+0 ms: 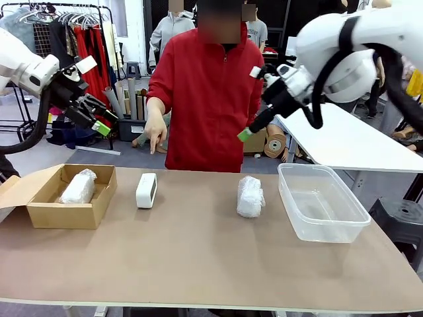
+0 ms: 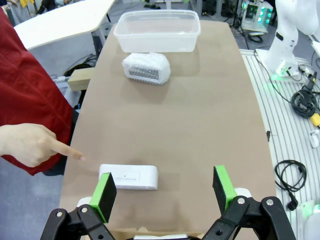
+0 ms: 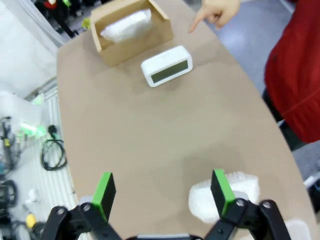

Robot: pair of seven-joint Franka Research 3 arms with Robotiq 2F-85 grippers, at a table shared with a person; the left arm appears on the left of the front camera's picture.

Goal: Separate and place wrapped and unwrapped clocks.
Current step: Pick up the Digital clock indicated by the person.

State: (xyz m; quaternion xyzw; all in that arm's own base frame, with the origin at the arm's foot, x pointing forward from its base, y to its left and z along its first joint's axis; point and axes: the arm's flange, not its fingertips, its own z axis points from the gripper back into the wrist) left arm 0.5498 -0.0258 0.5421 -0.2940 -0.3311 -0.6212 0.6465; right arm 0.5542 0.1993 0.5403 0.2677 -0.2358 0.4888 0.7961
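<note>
- Table [image 1: 198, 264]: brown, bore every item.
- Tub [image 1: 328, 226]: clear and empty, at the right end; judged to be the bin for one class of clock.
- Box [image 1: 63, 214]: open cardboard, at the left end, held one bundle [image 1: 79, 187], so apparently the place for wrapped ones.
- Second bundle [image 1: 250, 196]: loose on the table just beside the tub, unsorted.
- Clock [image 1: 146, 190]: bare, white, stood on edge near the box.
- Hand [image 1: 156, 135]: the person's, finger aimed down at the clock, likely marking it as next.
- Left claw [image 2: 164, 182]: above the box, jaws spread wide, held nothing.
- Right claw [image 3: 162, 185]: raised over the second bundle, likewise wide and empty.
</note>
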